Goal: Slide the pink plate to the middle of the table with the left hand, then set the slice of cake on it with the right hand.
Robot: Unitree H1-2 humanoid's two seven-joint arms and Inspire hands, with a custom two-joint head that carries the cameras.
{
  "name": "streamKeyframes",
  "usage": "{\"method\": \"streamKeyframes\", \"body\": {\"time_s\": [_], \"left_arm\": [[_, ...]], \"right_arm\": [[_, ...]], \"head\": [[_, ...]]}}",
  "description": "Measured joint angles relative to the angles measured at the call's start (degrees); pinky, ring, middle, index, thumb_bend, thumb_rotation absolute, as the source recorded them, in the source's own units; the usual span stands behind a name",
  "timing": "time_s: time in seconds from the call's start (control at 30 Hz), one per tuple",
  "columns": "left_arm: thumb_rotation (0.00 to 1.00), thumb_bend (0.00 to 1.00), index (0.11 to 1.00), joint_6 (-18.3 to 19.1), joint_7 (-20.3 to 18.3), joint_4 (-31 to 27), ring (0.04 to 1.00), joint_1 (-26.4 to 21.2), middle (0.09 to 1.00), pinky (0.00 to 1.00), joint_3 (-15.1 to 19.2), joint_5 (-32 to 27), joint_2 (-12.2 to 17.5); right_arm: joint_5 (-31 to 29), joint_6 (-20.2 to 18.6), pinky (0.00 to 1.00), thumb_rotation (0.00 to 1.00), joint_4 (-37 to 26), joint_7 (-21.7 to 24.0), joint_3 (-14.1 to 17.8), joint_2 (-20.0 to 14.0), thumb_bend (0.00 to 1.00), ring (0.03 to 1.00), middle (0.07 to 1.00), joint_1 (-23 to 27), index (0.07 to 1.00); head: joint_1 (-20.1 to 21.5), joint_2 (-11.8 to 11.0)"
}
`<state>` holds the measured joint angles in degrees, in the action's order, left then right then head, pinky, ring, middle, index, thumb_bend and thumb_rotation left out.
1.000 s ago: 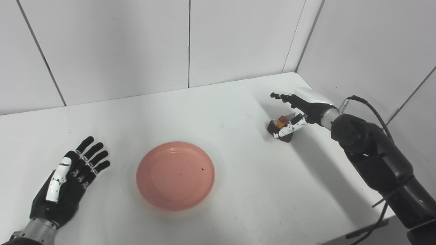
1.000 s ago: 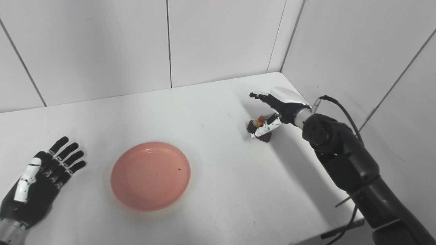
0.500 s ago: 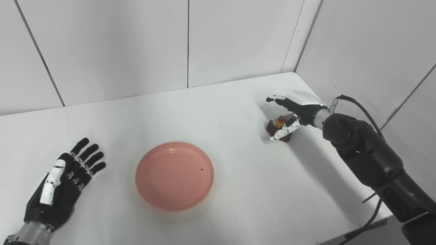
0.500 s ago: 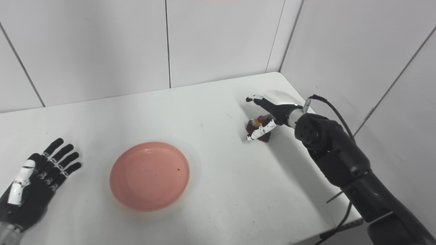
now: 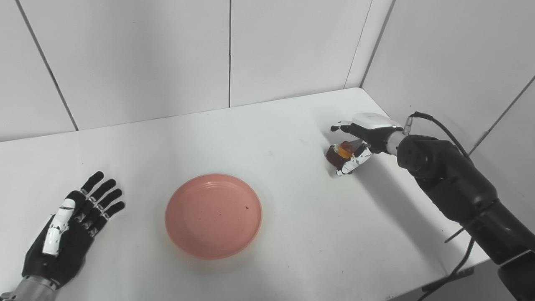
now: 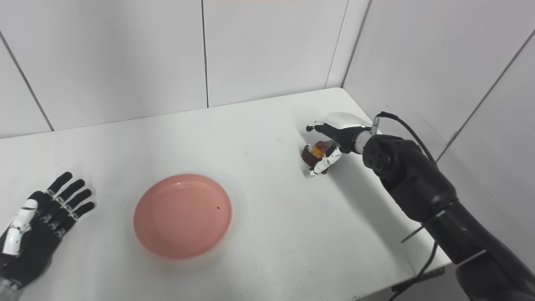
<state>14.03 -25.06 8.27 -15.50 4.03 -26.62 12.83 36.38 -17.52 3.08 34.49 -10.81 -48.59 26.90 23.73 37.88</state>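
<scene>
Pink plate [image 5: 213,216]: lying flat near the middle of the desk, unmoved over the last second; sliding step judged done.
Right hand [image 5: 357,140]: fingers and thumb now open slightly wider round the cake than a second ago, wrist turned inward; grasp judged nearly set, lift not yet begun.
Left hand [image 5: 70,230]: released, fingers spread, palm up; drawn back a little toward the near left edge.
Slice of cake [image 5: 337,153]: dark, orange-topped, on the desk at far right, well apart from the plate.
Desk [image 5: 292,234]: white, matte.
Room: plain white panelled walls meeting at a corner.
</scene>
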Motion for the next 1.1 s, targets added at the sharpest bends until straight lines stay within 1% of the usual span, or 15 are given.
{"method": "streamKeyframes", "body": {"time_s": [0.07,0.27,0.47,0.6,0.73,0.87,0.93,1.03,1.1], "left_arm": [[0.84,0.45,0.911,0.1,0.0,-0.1,0.902,0.0,0.916,0.86,0.0,0.0,0.0],[0.84,0.45,0.909,0.5,0.2,-0.7,0.9,0.3,0.913,0.86,0.0,0.0,0.0],[0.85,0.45,0.912,0.8,0.2,-1.0,0.9,0.4,0.914,0.86,0.1,0.0,0.1],[0.85,0.45,0.91,0.8,0.2,-1.0,0.9,0.4,0.914,0.86,0.0,0.0,0.3],[0.86,0.45,0.912,0.8,0.2,-1.0,0.901,0.4,0.915,0.86,0.0,0.0,0.3],[0.85,0.45,0.909,0.8,0.2,-1.1,0.902,0.5,0.913,0.86,0.0,0.0,0.3],[0.85,0.45,0.911,0.8,0.2,-1.2,0.901,0.6,0.915,0.86,0.0,0.0,0.3],[0.85,0.45,0.908,0.9,0.4,-1.4,0.9,0.6,0.912,0.86,0.0,0.0,0.3],[0.86,0.45,0.91,0.9,0.4,-1.6,0.903,0.8,0.914,0.86,0.0,0.0,0.3]], "right_arm": [[0.3,0.0,0.78,0.28,0.0,0.2,-0.1,-0.1,1.0,0.904,0.941,0.0,0.874],[1.3,0.0,0.77,0.22,0.1,0.9,-0.8,-0.3,1.0,0.893,0.939,0.0,0.871],[2.1,0.0,0.8,0.21,0.1,1.7,-1.5,-0.3,1.0,0.897,0.915,0.1,0.859],[2.1,0.0,0.76,0.2,0.6,1.7,-1.5,-0.3,1.0,0.861,0.885,0.1,0.85],[2.2,0.0,0.76,0.2,0.8,1.6,-1.5,-0.3,0.98,0.836,0.856,0.1,0.839],[1.9,0.0,0.76,0.17,2.1,1.6,-1.5,-0.1,0.94,0.822,0.846,0.1,0.843],[2.0,0.0,0.74,0.15,2.3,1.6,-1.5,0.1,0.91,0.805,0.836,0.1,0.837],[2.0,0.0,0.72,0.11,2.6,1.4,-1.5,0.6,0.88,0.772,0.802,0.1,0.799],[2.0,0.2,0.69,0.06,3.0,0.5,-1.5,0.9,0.83,0.732,0.757,0.1,0.739]], "head": [[0.0,0.0],[0.1,0.2],[0.2,0.4],[0.1,0.4],[0.1,0.4],[-0.1,0.5],[-0.1,0.6],[0.0,0.7],[0.1,0.7]]}}
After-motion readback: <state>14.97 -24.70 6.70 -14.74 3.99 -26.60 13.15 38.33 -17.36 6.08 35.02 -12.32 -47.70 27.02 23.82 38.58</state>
